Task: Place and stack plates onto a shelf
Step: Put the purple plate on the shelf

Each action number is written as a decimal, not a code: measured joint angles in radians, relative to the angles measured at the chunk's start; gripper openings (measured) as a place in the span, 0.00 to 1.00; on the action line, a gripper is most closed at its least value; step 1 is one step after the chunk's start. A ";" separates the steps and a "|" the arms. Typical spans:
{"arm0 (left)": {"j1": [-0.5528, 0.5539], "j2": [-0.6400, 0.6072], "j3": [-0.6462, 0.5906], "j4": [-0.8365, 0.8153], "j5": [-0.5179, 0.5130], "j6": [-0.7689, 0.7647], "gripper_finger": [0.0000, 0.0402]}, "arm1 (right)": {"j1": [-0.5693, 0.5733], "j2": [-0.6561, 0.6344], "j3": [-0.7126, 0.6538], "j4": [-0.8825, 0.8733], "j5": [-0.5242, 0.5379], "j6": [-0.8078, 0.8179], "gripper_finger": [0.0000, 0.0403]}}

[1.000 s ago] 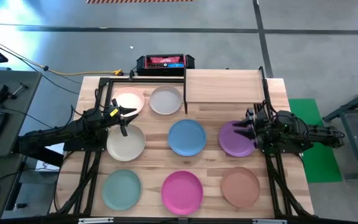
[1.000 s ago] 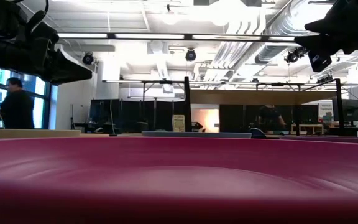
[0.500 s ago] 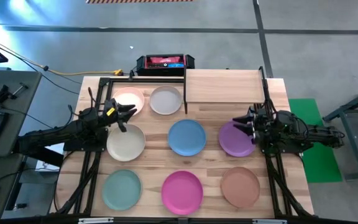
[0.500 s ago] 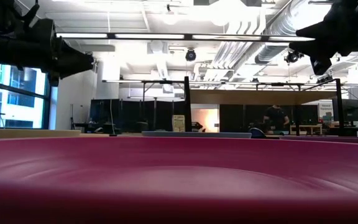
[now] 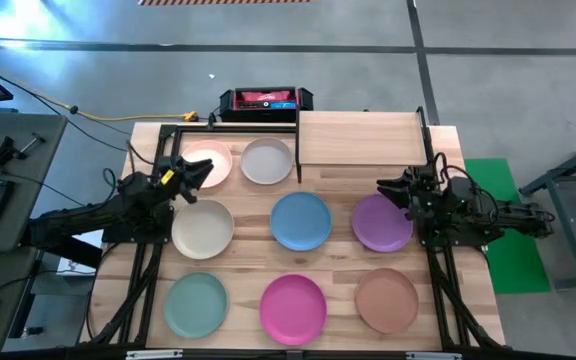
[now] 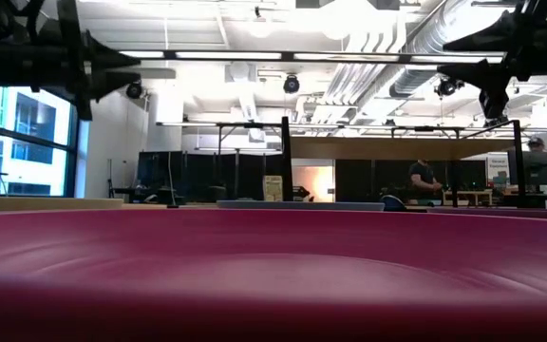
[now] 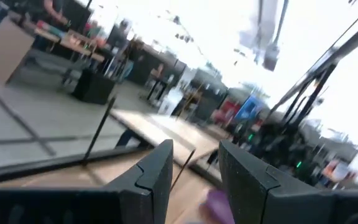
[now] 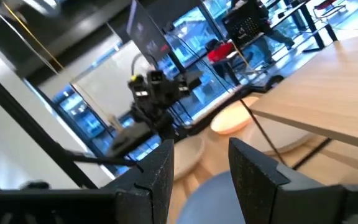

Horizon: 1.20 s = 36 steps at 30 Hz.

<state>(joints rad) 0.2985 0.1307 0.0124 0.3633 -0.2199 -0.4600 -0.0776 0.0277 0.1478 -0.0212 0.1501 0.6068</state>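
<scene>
No writing could be read; the left gripper (image 5: pixel 200 171) hung over the pale pink plate (image 5: pixel 208 161), fingers apart and empty; the right gripper (image 5: pixel 388 188) hung beside the purple plate (image 5: pixel 381 223), likewise parted and empty.

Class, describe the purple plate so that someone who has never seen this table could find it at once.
Start at the shelf at the table's far edge. The purple plate lies just in front of it, in the middle row, beside the blue plate. It is the only purple one, and the right tool hovers at its edge.

Eight round plates (image 5: pixel 301 220) lie flat, unstacked, in three rows; the light-wood shelf (image 5: pixel 358 138) stands behind them.
</scene>
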 joint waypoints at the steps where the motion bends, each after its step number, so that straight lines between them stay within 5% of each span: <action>1: 0.000 0.000 0.000 0.029 0.000 0.003 0.29 | 0.000 0.000 0.000 0.007 0.000 0.014 0.34; 15: 0.000 0.003 0.056 0.030 0.068 -0.010 0.29 | 0.000 0.000 0.000 0.072 0.000 0.128 0.34; 29: 0.000 0.151 0.383 -0.141 0.166 0.031 0.29 | 0.000 0.000 0.002 0.350 -0.085 0.116 0.34; 36: 0.000 0.243 0.570 -0.188 0.200 0.065 0.29 | 0.000 0.017 0.156 0.156 -0.101 0.027 0.34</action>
<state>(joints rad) 0.2985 0.3739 0.5829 0.1751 -0.0199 -0.3949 -0.0780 0.0448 0.3034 0.1347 0.0491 0.6338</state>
